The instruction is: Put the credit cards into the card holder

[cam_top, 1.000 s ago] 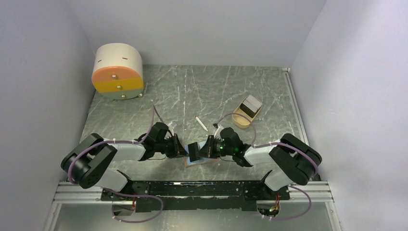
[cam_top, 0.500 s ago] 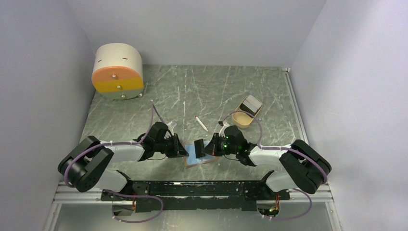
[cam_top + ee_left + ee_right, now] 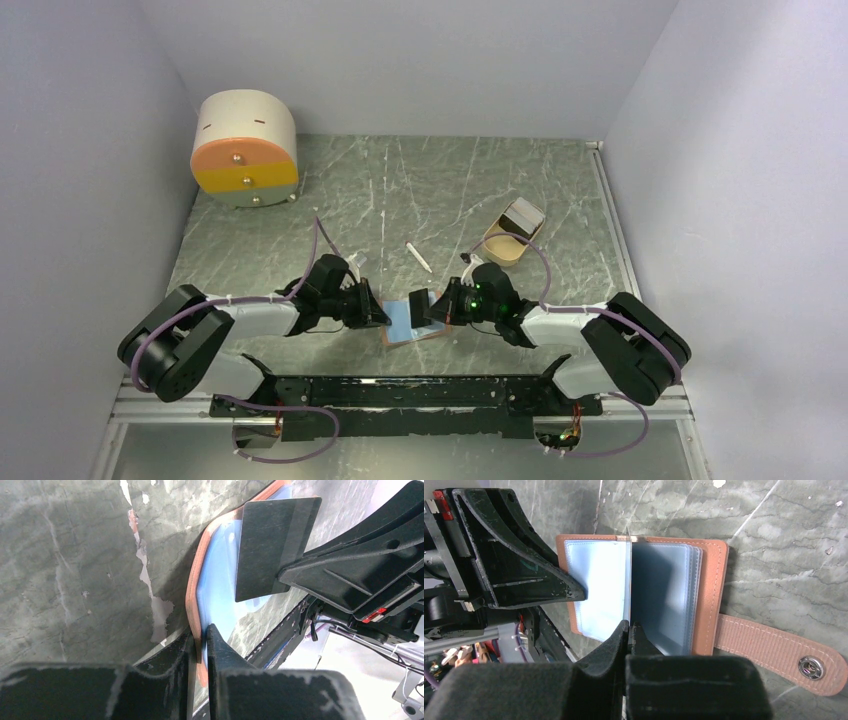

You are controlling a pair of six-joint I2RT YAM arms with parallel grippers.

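The card holder [image 3: 404,331] lies open on the table, brown cover [image 3: 712,595] with pale blue sleeves [image 3: 599,587]. My left gripper [image 3: 379,314] is shut on its left edge, pinching cover and sleeve [image 3: 201,639]. A black credit card [image 3: 419,304] stands on edge among the open sleeves, with my right gripper [image 3: 433,308] shut on it. From the left wrist the card [image 3: 270,545] shows flat and dark. From the right wrist it is a thin edge-on line [image 3: 629,580] running out from my shut jaws [image 3: 629,628]. More credit cards [image 3: 522,215], one black with a white band, sit in a tan tray [image 3: 497,249].
A thin white stick [image 3: 418,257] lies on the table behind the holder. The holder's strap with a metal snap [image 3: 810,666] stretches out to one side. A round box with orange and yellow drawers [image 3: 245,150] stands at the back left. Walls close in on three sides.
My right gripper has shut on the black card and drawn back to the right, with the card still standing among the sleeves. The left gripper stays on the holder's edge.
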